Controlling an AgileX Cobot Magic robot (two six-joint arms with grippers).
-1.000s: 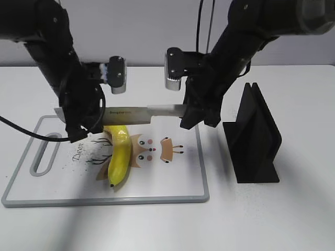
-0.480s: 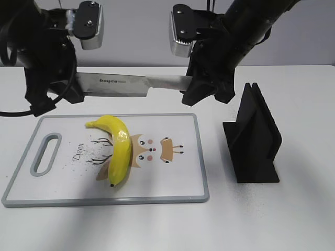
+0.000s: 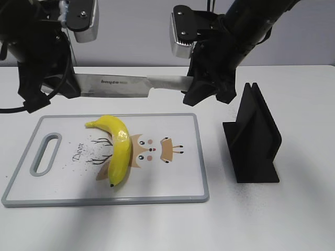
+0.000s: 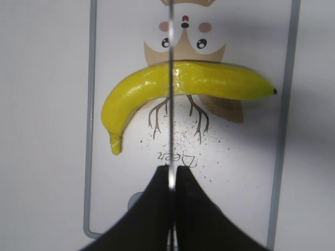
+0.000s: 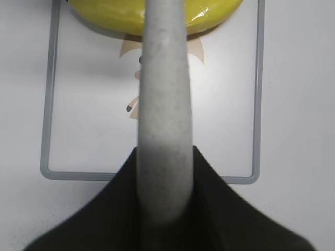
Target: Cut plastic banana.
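The yellow plastic banana point(image 3: 118, 148) lies whole on the white cutting board point(image 3: 178, 178), over the deer print; it also shows in the left wrist view point(image 4: 209, 81) and at the top of the right wrist view point(image 5: 110, 15). A kitchen knife point(image 3: 125, 86) hangs level well above the board. My left gripper point(image 3: 60, 91) is shut on the blade's tip end point(image 4: 170, 78). My right gripper point(image 3: 201, 91) is shut on the grey handle point(image 5: 162, 104).
A black knife stand point(image 3: 254, 138) stands on the table right of the board. The board has a grey rim and a handle slot point(image 3: 44, 153) at its left end. White table lies all round.
Both arms have lifted the knife from just over the banana to well above the board. The banana has not moved.
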